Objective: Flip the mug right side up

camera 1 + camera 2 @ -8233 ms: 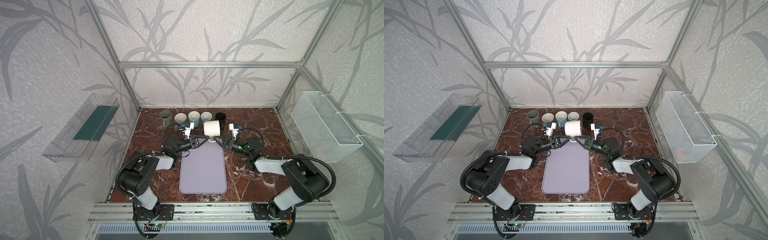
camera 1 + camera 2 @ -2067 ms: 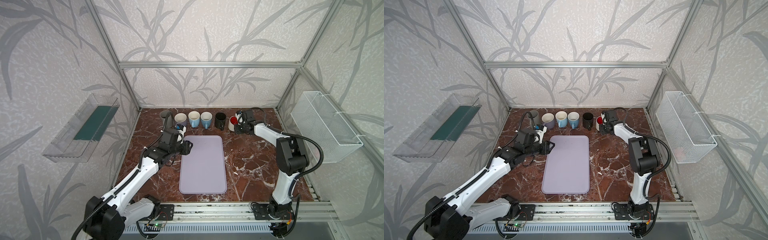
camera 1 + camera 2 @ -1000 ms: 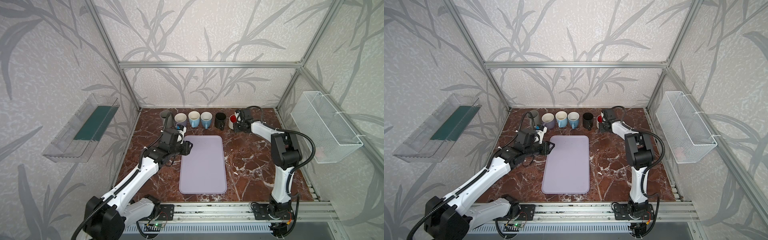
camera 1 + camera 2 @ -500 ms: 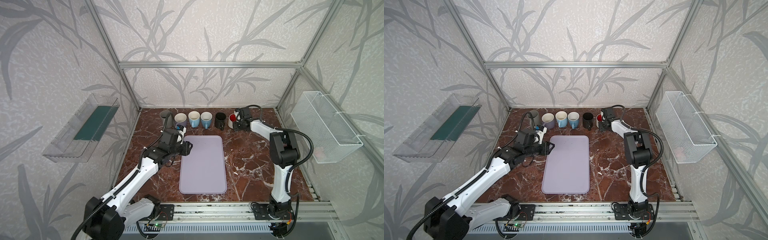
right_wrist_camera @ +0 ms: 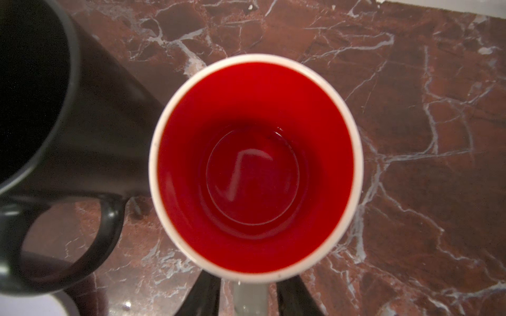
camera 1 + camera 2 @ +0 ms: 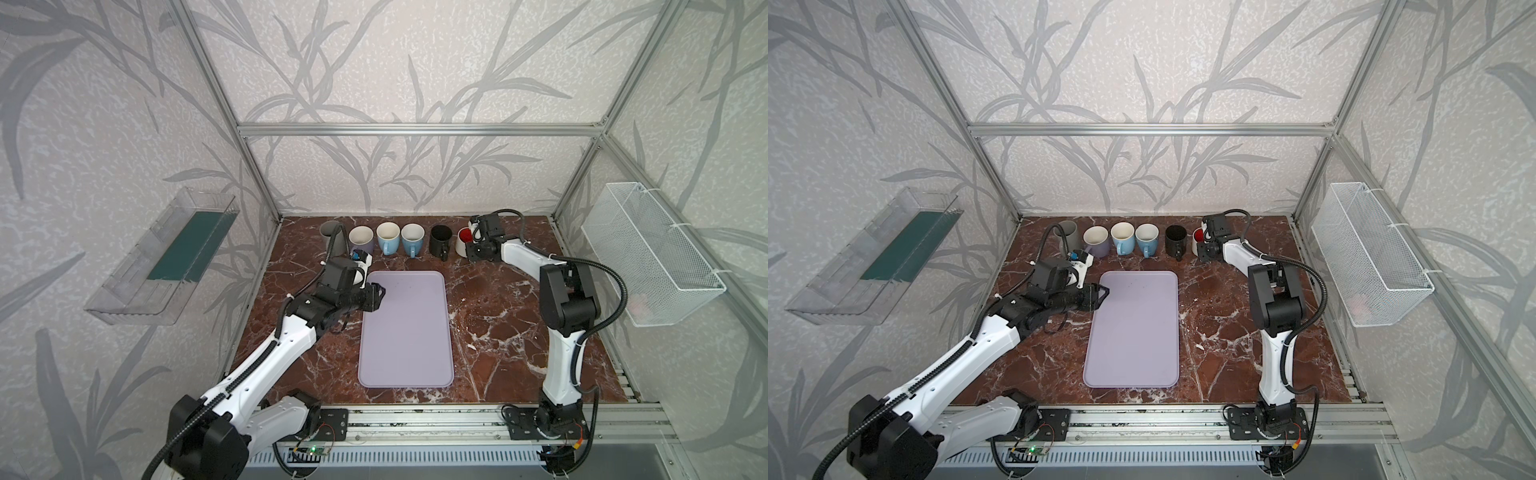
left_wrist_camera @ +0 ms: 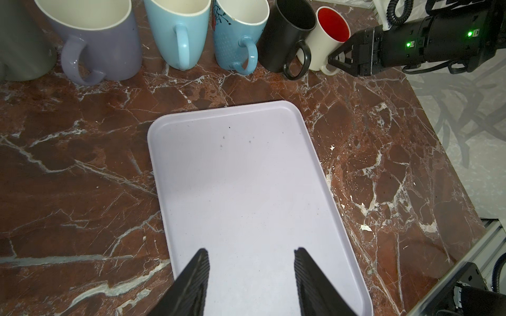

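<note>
The mug (image 6: 462,246) (image 6: 1197,242), white outside and red inside, stands upright on the marble at the right end of the mug row. In the right wrist view I look straight down into the mug (image 5: 256,164). My right gripper (image 6: 469,252) (image 5: 250,290) straddles its handle (image 5: 250,296), jaws open, a thin gap showing on each side. The left wrist view shows the mug (image 7: 332,35) and the right gripper (image 7: 332,61) at its handle. My left gripper (image 6: 379,293) (image 6: 1102,297) (image 7: 250,254) hangs open and empty over the lavender tray (image 6: 405,332) (image 7: 232,169), at its far left corner.
A black mug (image 6: 440,241) (image 5: 54,115) stands close beside the red-lined one. Left of it are two blue mugs (image 6: 412,239) (image 6: 388,237), a lavender mug (image 6: 360,241) and a grey mug (image 6: 330,237). A wire basket (image 6: 648,253) hangs on the right wall, a clear shelf (image 6: 166,257) on the left.
The right gripper's jaws have parted around the mug's handle over the last second. The mug stays upright in place. The left arm moved left and a little down before that.
</note>
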You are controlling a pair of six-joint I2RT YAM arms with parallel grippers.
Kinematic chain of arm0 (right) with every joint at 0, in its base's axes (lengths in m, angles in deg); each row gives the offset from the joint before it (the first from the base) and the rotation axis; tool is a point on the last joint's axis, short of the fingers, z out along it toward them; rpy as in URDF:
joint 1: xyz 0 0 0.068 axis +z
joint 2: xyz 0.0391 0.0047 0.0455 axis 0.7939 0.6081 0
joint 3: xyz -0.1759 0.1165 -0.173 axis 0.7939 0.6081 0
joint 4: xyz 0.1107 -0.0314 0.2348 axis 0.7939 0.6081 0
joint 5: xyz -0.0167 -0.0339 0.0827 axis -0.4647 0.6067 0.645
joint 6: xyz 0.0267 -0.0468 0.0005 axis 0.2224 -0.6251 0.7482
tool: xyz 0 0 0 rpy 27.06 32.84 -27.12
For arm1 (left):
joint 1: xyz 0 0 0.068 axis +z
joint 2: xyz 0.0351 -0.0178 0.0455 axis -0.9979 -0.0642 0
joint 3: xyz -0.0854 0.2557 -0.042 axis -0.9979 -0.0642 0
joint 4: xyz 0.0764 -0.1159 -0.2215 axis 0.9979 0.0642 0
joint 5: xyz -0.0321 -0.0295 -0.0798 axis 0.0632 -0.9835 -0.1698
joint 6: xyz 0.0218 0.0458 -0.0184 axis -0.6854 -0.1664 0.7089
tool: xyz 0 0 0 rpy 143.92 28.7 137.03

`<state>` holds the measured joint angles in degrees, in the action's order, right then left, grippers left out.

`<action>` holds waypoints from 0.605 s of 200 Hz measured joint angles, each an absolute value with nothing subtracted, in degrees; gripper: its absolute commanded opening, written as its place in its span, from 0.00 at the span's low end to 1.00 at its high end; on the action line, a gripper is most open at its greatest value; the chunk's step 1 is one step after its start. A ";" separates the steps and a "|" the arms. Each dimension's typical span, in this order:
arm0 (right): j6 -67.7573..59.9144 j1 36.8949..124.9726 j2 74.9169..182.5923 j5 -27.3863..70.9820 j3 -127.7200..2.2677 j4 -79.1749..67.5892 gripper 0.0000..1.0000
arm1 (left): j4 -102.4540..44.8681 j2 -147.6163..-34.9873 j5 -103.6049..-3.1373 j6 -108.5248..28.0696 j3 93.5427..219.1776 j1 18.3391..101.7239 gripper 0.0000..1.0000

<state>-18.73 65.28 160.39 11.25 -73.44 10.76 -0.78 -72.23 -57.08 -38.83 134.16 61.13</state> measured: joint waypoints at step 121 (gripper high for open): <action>-18.64 64.80 148.28 10.82 -68.34 8.86 0.56 | 0.03 -69.78 -51.73 -40.78 136.65 61.15 0.67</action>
<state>-18.64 64.80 148.28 10.82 -68.34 8.86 0.03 -69.78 -51.73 -40.78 136.65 61.15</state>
